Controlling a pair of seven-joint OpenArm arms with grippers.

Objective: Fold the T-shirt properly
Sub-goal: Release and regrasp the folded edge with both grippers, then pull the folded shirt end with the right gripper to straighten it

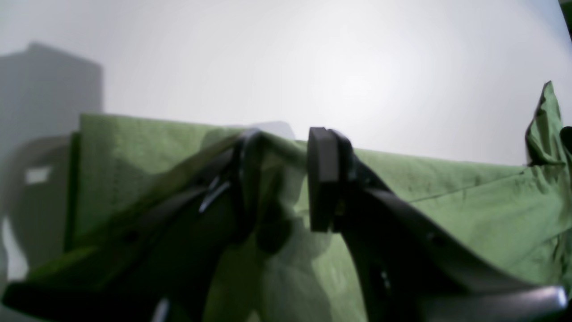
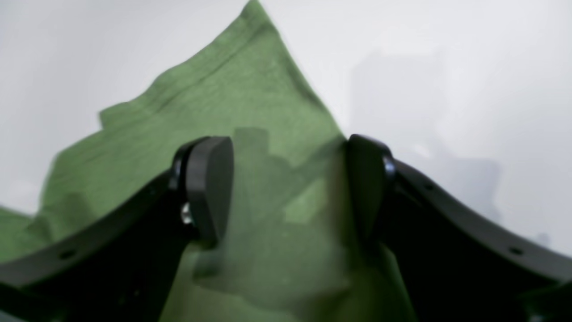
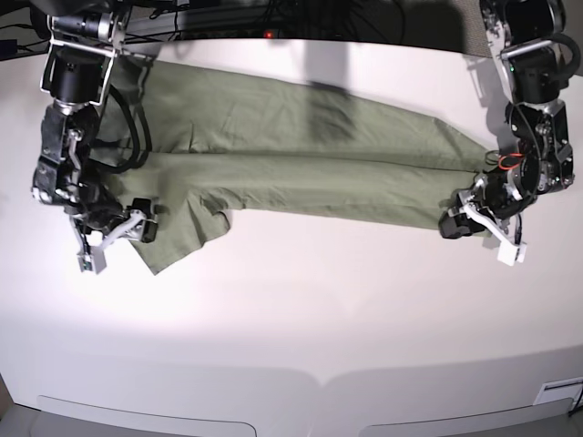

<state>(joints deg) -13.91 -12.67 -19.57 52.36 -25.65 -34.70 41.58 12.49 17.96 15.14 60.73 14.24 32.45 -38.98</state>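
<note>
Left gripper [image 1: 286, 179] jaws: being held partly apart, with a fold of the T-shirt [image 1: 469, 210] bunched up between them; the cloth is being touched on the left jaw's side, but a firm clamp cannot be told.
Right gripper [image 2: 290, 188] jaws: being held wide apart, above a flat part of the T-shirt [image 2: 232, 103], its corner lying beyond the fingertips; cloth is lying below the gap and nothing is being squeezed.
T-shirt position: being seen in the base view as a long green band [image 3: 301, 155] stretched across the white worktop [image 3: 301, 319], running from the right gripper [image 3: 137, 228] at one end to the left gripper [image 3: 460, 221] at the other.
Hard to make out: both wrist views are being blurred; contact at the right gripper's right jaw is being lost in shadow.
Cut off: the arms' upper parts are being cropped in the base view.
Views compared: jaw gaps are being shown by the wrist views and the base view; the garment's whole outline is being shown only by the base view.
</note>
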